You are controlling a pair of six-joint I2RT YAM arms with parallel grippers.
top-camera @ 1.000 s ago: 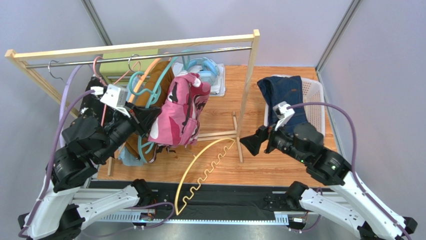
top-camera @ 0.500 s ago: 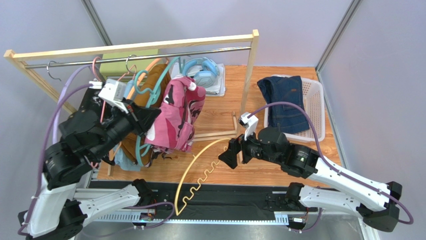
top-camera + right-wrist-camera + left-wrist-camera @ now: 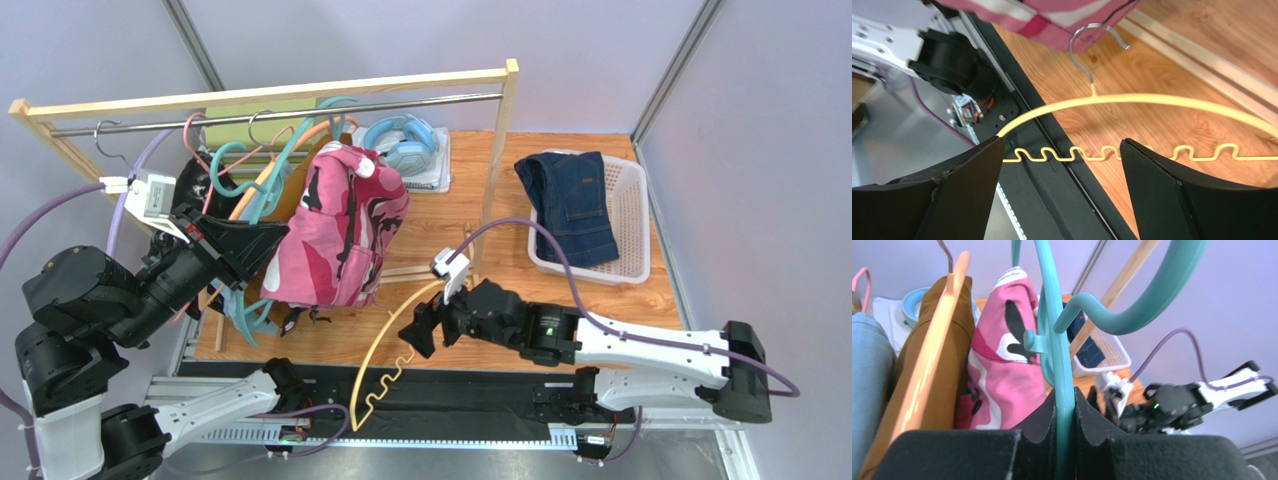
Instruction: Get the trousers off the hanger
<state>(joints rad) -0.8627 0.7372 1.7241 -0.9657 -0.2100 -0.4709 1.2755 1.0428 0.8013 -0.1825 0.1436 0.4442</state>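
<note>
A pink camouflage backpack hangs over a teal hanger [image 3: 250,155] [image 3: 1062,375], tilted out from the wooden rack [image 3: 270,92]. My left gripper [image 3: 262,245] [image 3: 1064,410] is shut on that hanger's shoulder. Beside it, mustard-brown trousers [image 3: 954,330] hang on an orange hanger [image 3: 927,370], with light blue trousers [image 3: 867,375] further left. Dark navy trousers [image 3: 570,205] lie in the white basket [image 3: 640,270]. My right gripper [image 3: 415,335] [image 3: 1062,165] is open, low over a bare yellow hanger [image 3: 372,345] [image 3: 1152,98] lying on the table's front edge.
The rack's right post [image 3: 495,170] and its foot [image 3: 475,270] stand between the two arms. Blue headphones [image 3: 400,140] lie on papers behind the rack. A black rail [image 3: 1052,165] runs along the table's near edge under the yellow hanger.
My right arm swung from the basket leftward and down to the yellow hanger. My left arm pulled back to the left, carrying the teal hanger and pink backpack with it.
</note>
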